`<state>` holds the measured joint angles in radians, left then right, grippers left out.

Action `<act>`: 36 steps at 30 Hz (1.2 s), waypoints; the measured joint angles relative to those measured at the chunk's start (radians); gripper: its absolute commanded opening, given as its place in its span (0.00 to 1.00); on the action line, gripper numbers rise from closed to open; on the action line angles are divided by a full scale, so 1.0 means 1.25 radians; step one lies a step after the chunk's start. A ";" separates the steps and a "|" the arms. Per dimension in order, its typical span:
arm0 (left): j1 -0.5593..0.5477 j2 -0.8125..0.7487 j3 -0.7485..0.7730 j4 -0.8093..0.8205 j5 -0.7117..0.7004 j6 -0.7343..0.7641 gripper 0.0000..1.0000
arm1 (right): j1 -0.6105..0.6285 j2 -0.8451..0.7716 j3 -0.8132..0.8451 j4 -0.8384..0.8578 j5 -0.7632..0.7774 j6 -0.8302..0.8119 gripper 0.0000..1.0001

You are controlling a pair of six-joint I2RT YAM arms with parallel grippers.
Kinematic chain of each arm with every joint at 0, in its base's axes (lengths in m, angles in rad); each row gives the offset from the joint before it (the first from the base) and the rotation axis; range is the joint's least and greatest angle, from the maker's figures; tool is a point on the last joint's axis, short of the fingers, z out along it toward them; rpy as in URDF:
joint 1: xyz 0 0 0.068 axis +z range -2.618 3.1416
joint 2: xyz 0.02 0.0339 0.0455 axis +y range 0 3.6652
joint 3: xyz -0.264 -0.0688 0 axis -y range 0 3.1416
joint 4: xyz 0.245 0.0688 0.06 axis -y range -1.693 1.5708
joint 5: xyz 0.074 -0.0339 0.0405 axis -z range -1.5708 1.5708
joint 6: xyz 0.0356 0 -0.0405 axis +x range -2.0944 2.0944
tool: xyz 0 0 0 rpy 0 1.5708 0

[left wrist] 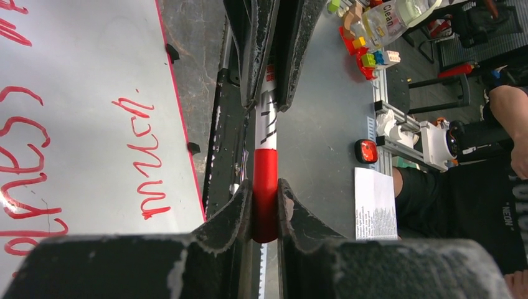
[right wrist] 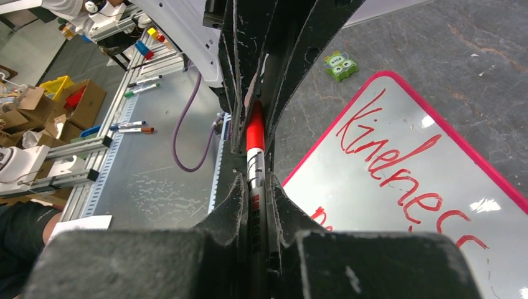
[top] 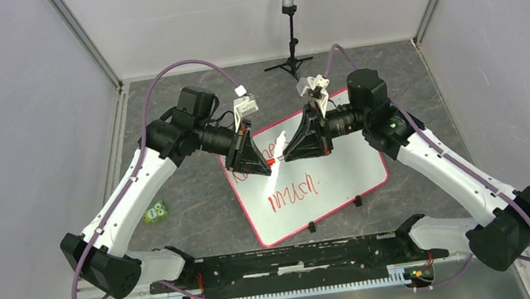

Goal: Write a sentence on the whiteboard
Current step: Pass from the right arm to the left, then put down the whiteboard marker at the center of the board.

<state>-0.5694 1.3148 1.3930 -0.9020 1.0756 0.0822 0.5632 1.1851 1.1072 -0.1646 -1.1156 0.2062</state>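
The whiteboard [top: 350, 173] lies tilted on the dark table, with the sentence [top: 292, 192] in red marker on it; "much" [left wrist: 140, 162] and "Kindness" [right wrist: 392, 162] can be read. Both grippers meet tip to tip above the board's upper left part. My left gripper [left wrist: 265, 187] is shut on the red cap [left wrist: 264, 205] of a marker. My right gripper [right wrist: 256, 187] is shut on the marker's white barrel [right wrist: 256, 177]. Cap and barrel sit in one line, joined, held level above the board [left wrist: 81, 93]. In the top view, only a short red and white piece of marker [top: 276, 160] shows between the fingers.
A small green toy block [top: 155, 211] lies left of the board. A black tripod stand [top: 291, 30] rises at the back. Black clips [top: 311, 227] sit on the board's near edge. The arms' black base rail [top: 292, 258] runs along the front, and grey walls close in both sides.
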 measured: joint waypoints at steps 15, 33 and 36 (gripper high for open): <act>0.122 -0.047 -0.021 0.107 -0.044 -0.018 0.02 | -0.176 0.020 0.090 0.062 -0.006 0.035 0.86; 0.692 0.038 -0.027 -0.050 -0.116 0.118 0.02 | -0.559 0.020 0.082 -0.132 -0.067 -0.138 0.97; 0.737 0.055 -0.069 -0.069 -0.160 0.175 0.02 | -0.569 0.063 0.140 -0.314 0.027 -0.318 0.97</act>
<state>0.3523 1.3830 1.3064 -0.9886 0.8753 0.3004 -0.1478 1.2636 1.2823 -0.5571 -1.0824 -0.1917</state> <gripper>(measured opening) 0.212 0.975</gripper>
